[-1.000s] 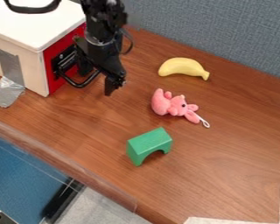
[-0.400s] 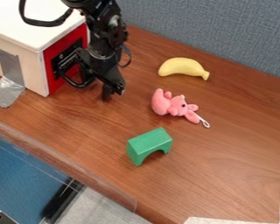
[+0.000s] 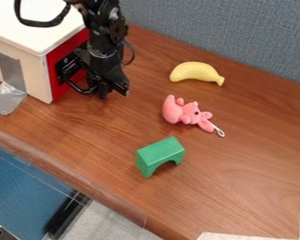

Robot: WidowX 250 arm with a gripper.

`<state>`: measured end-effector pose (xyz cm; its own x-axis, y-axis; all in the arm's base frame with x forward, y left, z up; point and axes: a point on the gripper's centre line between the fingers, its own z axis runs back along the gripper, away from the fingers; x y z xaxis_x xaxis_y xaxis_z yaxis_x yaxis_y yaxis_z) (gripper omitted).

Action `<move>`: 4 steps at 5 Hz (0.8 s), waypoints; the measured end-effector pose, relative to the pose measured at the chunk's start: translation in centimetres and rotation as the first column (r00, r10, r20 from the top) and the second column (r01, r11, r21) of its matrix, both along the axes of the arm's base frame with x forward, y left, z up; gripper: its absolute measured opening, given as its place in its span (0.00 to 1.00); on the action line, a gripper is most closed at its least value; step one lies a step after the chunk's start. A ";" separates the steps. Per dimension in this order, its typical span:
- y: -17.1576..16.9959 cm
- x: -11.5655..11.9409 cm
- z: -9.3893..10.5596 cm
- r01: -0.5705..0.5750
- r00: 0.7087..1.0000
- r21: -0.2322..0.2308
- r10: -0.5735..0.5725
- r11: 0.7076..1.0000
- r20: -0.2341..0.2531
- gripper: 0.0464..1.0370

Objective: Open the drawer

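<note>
Item under inspection: the drawer's red front (image 3: pixel 55 87), set in the pale cabinet (image 3: pixel 38 77) at upper left, apparently shut. Its black handle (image 3: pixel 77 89) bows outward; the long bar runs roughly parallel to the front, from lower left toward upper right, passing behind the claw (image 3: pixel 114 92).

Finding: the claw hangs just off the front, with the handle immediately to its left in view. The sole arm serves. Contact between claw and handle is not confirmed, owing to overlap; whether the claw is open or closed, I cannot tell.

Assessment: engagement stage. The coming move calls for catching the bar crosswise, then drawing straight out; an off-line pull risks slipping.
</note>
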<state>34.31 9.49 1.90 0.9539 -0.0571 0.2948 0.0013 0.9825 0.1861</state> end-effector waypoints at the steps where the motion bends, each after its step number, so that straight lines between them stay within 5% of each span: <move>1: -0.4 -0.2 0.0 -0.019 1.000 -0.032 0.018 0.999 -0.020 0.10; 4: -3.4 -0.5 0.2 0.011 1.000 -0.062 -0.013 0.998 -0.024 0.10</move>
<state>33.77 6.13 2.08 0.9603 -0.0509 0.2744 0.0170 0.9921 0.1246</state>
